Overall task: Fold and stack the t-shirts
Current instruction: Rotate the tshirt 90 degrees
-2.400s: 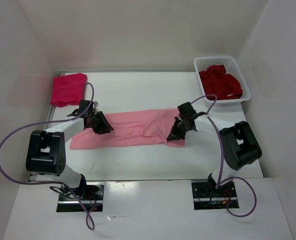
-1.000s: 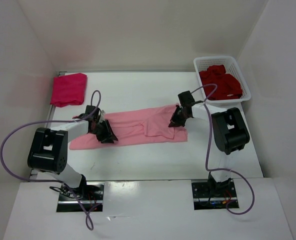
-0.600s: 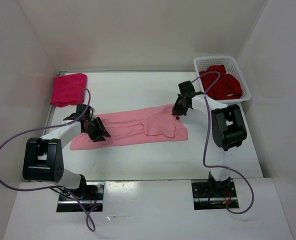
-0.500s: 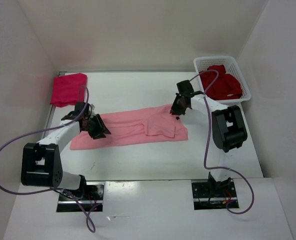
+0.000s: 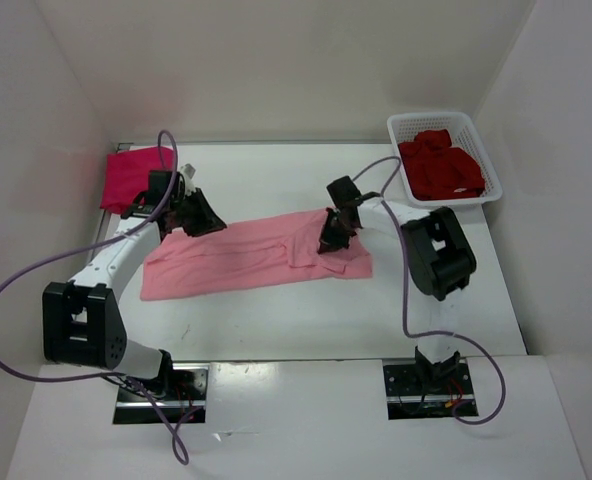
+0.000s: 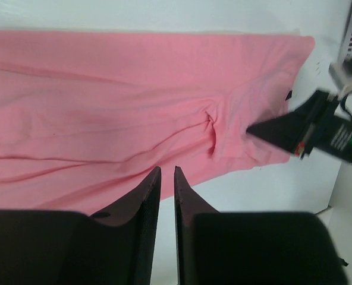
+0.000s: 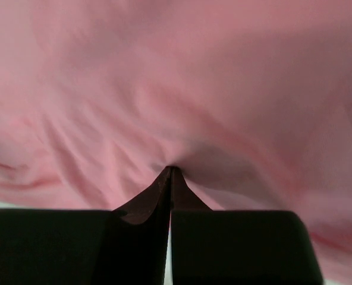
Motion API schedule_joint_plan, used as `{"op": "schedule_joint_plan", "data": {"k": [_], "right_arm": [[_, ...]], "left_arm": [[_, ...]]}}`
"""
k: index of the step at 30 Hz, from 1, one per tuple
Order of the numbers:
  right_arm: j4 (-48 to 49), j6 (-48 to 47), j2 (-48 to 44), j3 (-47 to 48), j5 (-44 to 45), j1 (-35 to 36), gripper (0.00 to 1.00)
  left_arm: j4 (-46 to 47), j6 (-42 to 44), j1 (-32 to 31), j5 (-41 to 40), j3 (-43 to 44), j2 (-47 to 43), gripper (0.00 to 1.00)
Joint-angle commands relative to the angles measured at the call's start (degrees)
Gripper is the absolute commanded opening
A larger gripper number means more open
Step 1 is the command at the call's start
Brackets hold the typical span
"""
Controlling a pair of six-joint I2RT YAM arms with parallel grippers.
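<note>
The light pink t-shirt [image 5: 236, 262] lies stretched out left to right across the table, with its right end folded over and bunched. It fills the right wrist view [image 7: 164, 71] and lies below in the left wrist view [image 6: 104, 107]. My right gripper [image 5: 328, 240] is shut on a pucker of this shirt at its tips [image 7: 170, 169]. My left gripper [image 5: 208, 220] hovers above the shirt's far left edge, its jaws a narrow gap apart [image 6: 167, 170] with nothing between them. A folded magenta-red t-shirt [image 5: 128, 180] lies at the back left. The dark crimson t-shirt [image 5: 438, 168] is heaped in the basket.
A white lattice basket [image 5: 426, 118] stands at the back right corner. White walls close in the table [image 5: 276, 175] on three sides. Purple cables loop from both arms over the left side and near the basket.
My left gripper rose and moved from the shirt's near left part to its far edge, its jaws narrowing. My right gripper moved left from the far right corner and closed on the cloth.
</note>
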Motion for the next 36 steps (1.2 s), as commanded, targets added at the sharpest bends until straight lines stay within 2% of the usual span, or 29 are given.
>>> {"op": "schedule_joint_plan", "data": {"k": [1, 3, 4, 5, 6, 7, 9, 10, 11, 12, 13, 15, 16, 17, 18, 19, 20, 21, 22, 24, 28, 31, 32, 34, 36], "right_arm": [[1.02, -1.56, 9.93, 12.08, 2.3, -0.01, 0.02], [-1.61, -2.97, 16.36, 24.72, 2.92, -1.15, 0.02], [-2.84, -3.67, 23.53, 29.99, 2.92, -1.15, 0.0], [-5.81, -4.9, 27.34, 42.4, 2.92, -1.67, 0.0], [-8.28, -4.91, 31.12, 50.01, 2.92, -1.68, 0.0], [-11.44, -5.69, 39.34, 67.74, 2.92, -1.68, 0.0], [-22.51, -5.7, 47.29, 87.86, 1.61, -1.68, 0.03], [-25.85, -4.92, 51.07, 106.84, -0.4, -1.68, 0.06], [-27.54, -4.3, 53.54, 108.6, -2.33, -1.68, 0.08], [-26.25, -4.29, 50.0, 103.31, -3.83, -1.68, 0.17], [-25.71, -5.68, 46.75, 95.08, -2.98, -1.16, 0.21], [-24.84, -9.11, 36.64, 87.56, 1.23, 2.26, 0.3], [-23.35, -11.56, 32.95, 77.69, 2.99, 3.32, 0.4], [-20.9, -11.59, 24.3, 71.42, 3.01, 4.81, 0.45], [-13.22, -11.59, 19.52, 64.13, 3.01, 4.82, 0.5], [-9.05, -9.24, 15.12, 49.44, 0.83, 4.82, 0.53], [-5.44, -7.65, 8.37, 43.11, -0.93, 4.82, 0.51], [-2.53, -6.07, 5.96, 37.66, -2.95, 5.43, 0.42], [2.28, -3.27, 4.54, 28.73, -6.1, 5.96, 0.19], [6.0, -0.96, 3.04, 20.86, -7.71, 9.37, 0.02], [13.74, 4.14, 7.68, 19.67, -11.58, 15.17, 0.0], [15.68, 6.25, 12.6, 23.79, -10.45, 18.97, 0.28], [16.39, 7.65, 13.83, 24.67, -9.74, 19.5, 0.45], [16.39, 9.15, 18.22, 28.62, -8.25, 20.2, 0.54], [15.6, 11.61, 21.47, 31.52, -5.54, 20.73, 0.58]], "left_arm": [[0.95, 1.44, -0.96, 0.64, 1.94, 0.55, 0.21], [0.95, 1.44, -1.49, 0.64, 1.94, 0.55, 0.2], [0.43, 2.05, -1.49, 0.64, 1.94, 0.55, 0.2], [0.42, 2.06, -2.01, 0.64, 1.94, -0.05, 0.2], [-0.19, 2.06, -2.01, 0.64, 1.94, -0.06, 0.2], [-0.89, 2.06, -2.01, 0.64, 1.94, -0.76, 0.2], [-1.68, 2.06, -2.01, 0.64, 1.41, -1.55, 0.2], [-2.47, 2.06, -2.01, 0.64, 1.41, -1.55, 0.2], [-2.48, 2.06, -2.01, 0.64, 0.89, -2.25, 0.2], [-3.09, 2.06, -2.01, 0.64, 0.88, -3.04, 0.2], [-3.09, 2.06, -2.01, 0.03, 0.36, -3.57, 0.2], [-3.61, 2.06, -2.01, -0.5, 0.35, -4.19, 0.2], [-3.62, 1.54, -2.01, -1.02, 0.35, -4.19, 0.2], [-3.62, 1.53, -2.01, -1.03, 0.35, -4.8, 0.2], [-3.62, 1.53, -2.01, -2.07, 0.35, -4.81, 0.19], [-3.62, 1.53, -2.01, -3.3, 0.35, -5.42, 0.19], [-3.62, 1.53, -2.01, -3.32, 0.35, -5.94, 0.15], [-3.62, 1.53, -0.97, -4.01, 0.35, -5.95, 0.14], [-3.62, 1.53, -0.18, -5.06, -0.43, -6.56, 0.12], [-2.92, 1.53, 1.32, -5.07, -1.66, -6.56, 0.07], [-1.77, 2.06, 1.85, -4.55, -1.05, -4.72, 0.06], [-0.46, 2.06, 1.85, -4.55, -1.05, -4.1, 0.04], [-0.46, 2.06, 1.85, -4.55, -1.05, -4.1, 0.04], [0.07, 2.06, 1.85, -4.55, -1.05, -4.1, 0.04], [0.07, 2.06, 1.85, -4.55, -1.05, -4.71, 0.04]]}}
